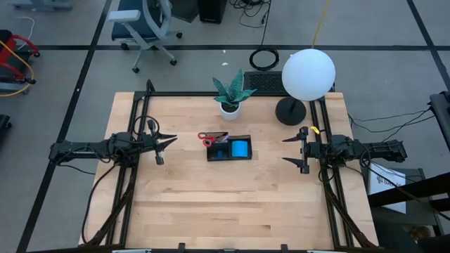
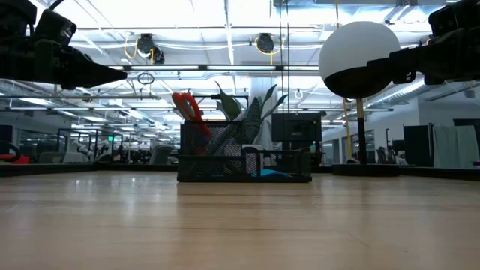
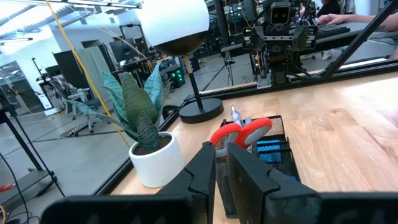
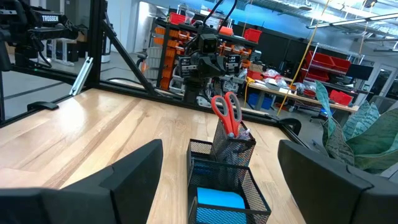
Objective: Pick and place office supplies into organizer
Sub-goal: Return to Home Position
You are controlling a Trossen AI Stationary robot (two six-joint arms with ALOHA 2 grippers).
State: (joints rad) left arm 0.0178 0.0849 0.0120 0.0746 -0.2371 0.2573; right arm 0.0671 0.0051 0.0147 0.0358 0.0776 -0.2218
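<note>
The black mesh organizer (image 1: 211, 157) (image 2: 247, 161) sits at the middle of the table. Red-handled scissors (image 1: 208, 139) (image 4: 227, 112) stand in its tall end compartment, handles up, beside a pale pen (image 3: 235, 115). A blue note pad (image 1: 240, 148) (image 4: 217, 199) lies flat in the low compartment. My left gripper (image 1: 172, 140) (image 3: 221, 165) hovers left of the organizer, above the table, fingers slightly open and empty. My right gripper (image 1: 284, 150) (image 4: 217, 158) hovers to the organizer's right, open wide and empty.
A potted green plant (image 1: 230, 95) stands just beyond the organizer at the far edge. A lamp with a white globe (image 1: 308, 74) and a round black base (image 1: 290, 111) stands at the far right. Bare wood (image 1: 225, 204) stretches across the near half of the table.
</note>
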